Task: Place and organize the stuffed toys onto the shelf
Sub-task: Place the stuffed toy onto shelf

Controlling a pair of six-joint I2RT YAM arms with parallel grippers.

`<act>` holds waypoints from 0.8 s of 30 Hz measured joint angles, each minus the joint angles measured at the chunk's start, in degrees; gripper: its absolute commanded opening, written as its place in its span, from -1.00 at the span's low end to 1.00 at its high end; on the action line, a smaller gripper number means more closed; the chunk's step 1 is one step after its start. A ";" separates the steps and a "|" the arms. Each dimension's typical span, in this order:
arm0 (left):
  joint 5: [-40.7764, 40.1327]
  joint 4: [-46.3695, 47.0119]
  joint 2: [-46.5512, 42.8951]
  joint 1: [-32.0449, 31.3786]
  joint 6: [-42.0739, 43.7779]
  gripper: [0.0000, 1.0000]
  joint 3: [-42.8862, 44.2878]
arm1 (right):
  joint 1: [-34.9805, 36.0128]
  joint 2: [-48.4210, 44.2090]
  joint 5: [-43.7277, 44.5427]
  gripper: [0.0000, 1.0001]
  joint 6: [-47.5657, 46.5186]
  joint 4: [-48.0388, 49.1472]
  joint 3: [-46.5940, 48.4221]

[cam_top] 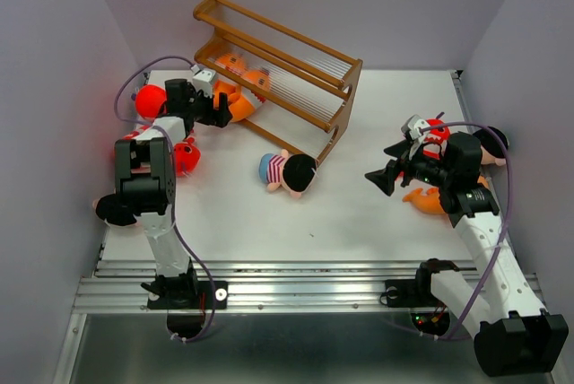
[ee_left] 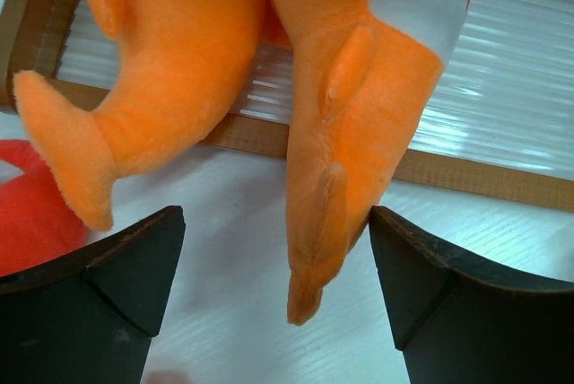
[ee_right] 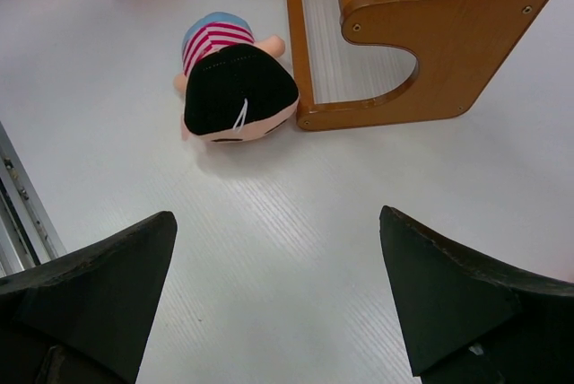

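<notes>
Left wrist view: left pincer (ee_left: 273,222) spread astride the tail of the orange fish (ee_left: 350,133), gripping nothing; I should retract straight back, without snagging it off the shelf (ee_left: 502,182). Right pincer (ee_right: 278,222) spread, empty.

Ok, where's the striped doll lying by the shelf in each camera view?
Top external: the doll lies near the picture's centre, just in front of the shelf, at its right end panel.
Left wrist: not in it; orange and red plush and part of the shelf.
Right wrist: upper left of centre, black hair toward the camera.
Shared landmark: the shelf's end panel, right beside the doll's head.
</notes>
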 measured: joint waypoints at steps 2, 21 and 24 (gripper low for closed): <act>0.02 0.02 -0.85 0.24 -0.20 0.89 -0.13 | 0.00 -0.04 0.02 1.00 -0.15 0.00 0.00; -2.86 3.13 -22.43 2.32 -3.48 0.98 -11.45 | 0.00 -0.74 0.68 1.00 -1.57 0.00 -0.15; -5.44 6.10 -30.16 2.29 -6.97 0.97 -16.65 | 0.00 -0.74 1.68 1.00 -2.67 -0.07 -0.15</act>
